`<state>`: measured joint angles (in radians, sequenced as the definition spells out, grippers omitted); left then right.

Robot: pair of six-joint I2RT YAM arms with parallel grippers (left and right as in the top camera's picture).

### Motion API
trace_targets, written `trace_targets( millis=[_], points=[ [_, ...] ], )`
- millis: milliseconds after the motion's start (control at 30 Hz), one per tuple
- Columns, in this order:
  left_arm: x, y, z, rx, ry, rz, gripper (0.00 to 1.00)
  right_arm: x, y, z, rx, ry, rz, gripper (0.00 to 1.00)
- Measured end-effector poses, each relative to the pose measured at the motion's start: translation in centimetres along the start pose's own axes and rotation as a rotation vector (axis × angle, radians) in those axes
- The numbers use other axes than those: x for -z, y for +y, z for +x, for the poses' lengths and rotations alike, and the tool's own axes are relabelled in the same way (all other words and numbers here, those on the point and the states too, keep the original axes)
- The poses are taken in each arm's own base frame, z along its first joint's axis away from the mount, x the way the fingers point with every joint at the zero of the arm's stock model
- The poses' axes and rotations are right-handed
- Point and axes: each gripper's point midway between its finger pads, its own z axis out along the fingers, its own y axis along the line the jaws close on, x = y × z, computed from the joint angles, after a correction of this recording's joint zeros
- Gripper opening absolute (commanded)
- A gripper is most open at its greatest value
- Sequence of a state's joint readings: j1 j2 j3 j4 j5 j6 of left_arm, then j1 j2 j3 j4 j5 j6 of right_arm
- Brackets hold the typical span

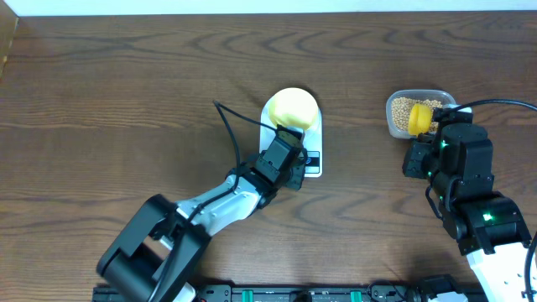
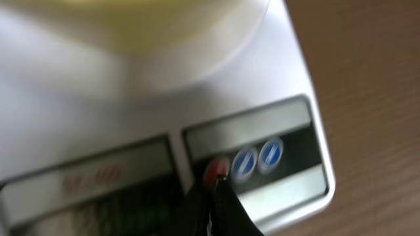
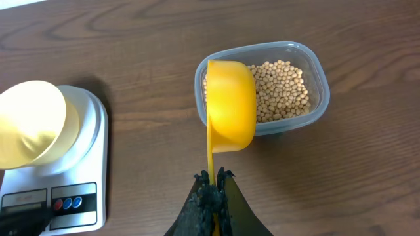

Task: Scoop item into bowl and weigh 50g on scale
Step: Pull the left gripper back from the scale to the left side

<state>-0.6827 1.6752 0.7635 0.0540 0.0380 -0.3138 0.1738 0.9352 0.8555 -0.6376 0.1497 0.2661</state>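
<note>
Left arm reaches slantwise from its base to the display end of the scale [image 1: 314,143]. The left gripper [image 2: 216,185] is clenched on nothing, fingers pressed together into one point. That point rests at the red button [image 2: 216,170], just beside the two blue buttons [image 2: 244,162]. The display [image 2: 92,177] has a blurred red label above it.

Scale lies on the table [image 1: 126,84] with its long axis running from the robot's side toward the far side. Its display and buttons sit at the end nearest the arms. The bowl [image 1: 292,107] stands upright on the far end of the scale, away from the display. No contents can be made out in it.

Right arm stands to the right of the scale, wrist pointing toward the far side. The right gripper [image 3: 213,180] grips the thin handle of a yellow scoop [image 3: 231,105]. The scoop's long axis runs straight away from the gripper, cup end foremost. It appears rolled on its side, mouth toward the scale. The cup hangs over the beans and near rim of a clear tub [image 3: 315,72] lying well apart from the scale on its right. The beans [image 3: 282,92] fill the tub's floor.
</note>
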Motion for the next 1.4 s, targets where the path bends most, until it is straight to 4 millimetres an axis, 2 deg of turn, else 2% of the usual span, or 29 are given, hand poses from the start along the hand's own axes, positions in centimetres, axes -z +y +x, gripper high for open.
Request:
trace_targets(
  millis=[67, 133, 167, 200, 233, 267, 400, 633, 767, 800, 867, 967, 1033, 1167, 1333, 1400],
  points=[
    [1.2, 0.2, 0.4, -0.010, 0.014, -0.009, 0.07, 0.0, 0.0, 0.0, 0.000, 0.001, 0.000, 0.01],
    [3.4, 0.2, -0.2, -0.032, -0.009, -0.007, 0.08, 0.0, 0.0, 0.0, 0.000, 0.001, 0.001, 0.01],
    [4.5, 0.1, -0.7, -0.039, -0.029, -0.008, 0.17, 0.0, 0.0, 0.0, 0.000, 0.001, 0.000, 0.01],
    [5.5, 0.2, -1.1, -0.045, -0.046, -0.012, 0.41, 0.0, 0.0, 0.0, 0.000, 0.001, 0.000, 0.01],
    [6.6, 0.3, -1.7, -0.048, -0.071, -0.020, 0.77, 0.0, 0.0, 0.0, 0.000, 0.000, 0.000, 0.01],
    [7.7, 0.5, -2.1, -0.055, -0.094, -0.032, 0.98, 0.0, 0.0, 0.0, 0.000, 0.001, 0.000, 0.01],
    [10.2, 2.2, -1.8, -0.055, -0.104, -0.118, 0.98, 0.0, 0.0, 0.0, 0.000, 0.000, 0.000, 0.01],
    [10.7, 3.8, 0.3, -0.118, -0.013, -0.183, 0.98, 0.0, 0.0, 0.0, 0.000, 0.000, 0.000, 0.01],
    [12.2, 6.8, 2.1, -0.203, 0.105, -0.219, 0.98, 0.0, 0.0, 0.0, 0.000, 0.001, 0.000, 0.01],
    [12.9, 7.2, 2.0, -0.211, 0.116, -0.202, 0.98, 0.0, 0.0, 0.0, 0.000, 0.001, 0.000, 0.01],
    [14.7, 7.8, 0.4, -0.226, 0.082, -0.157, 0.98, 0.0, 0.0, 0.0, 0.000, 0.001, 0.000, 0.01],
    [18.6, 8.3, -3.0, -0.253, -0.037, -0.060, 0.98, 0.0, 0.0, 0.0, 0.000, 0.001, -0.001, 0.01],
    [20.3, 8.8, -4.1, -0.262, -0.098, -0.027, 0.98, 0.0, 0.0, 0.0, 0.000, 0.000, 0.000, 0.01],
    [21.0, 10.1, -3.1, -0.239, -0.074, 0.001, 0.98, 0.0, 0.0, 0.0, 0.000, 0.001, -0.001, 0.01],
    [21.0, 9.6, -2.5, -0.306, -0.061, 0.039, 0.97, 0.0, 0.0, 0.0, 0.000, 0.002, -0.003, 0.01],
    [21.1, 9.2, -1.1, -0.382, -0.009, 0.066, 0.98, 0.0, 0.1, 0.0, 0.000, 0.002, -0.003, 0.01]
  ],
)
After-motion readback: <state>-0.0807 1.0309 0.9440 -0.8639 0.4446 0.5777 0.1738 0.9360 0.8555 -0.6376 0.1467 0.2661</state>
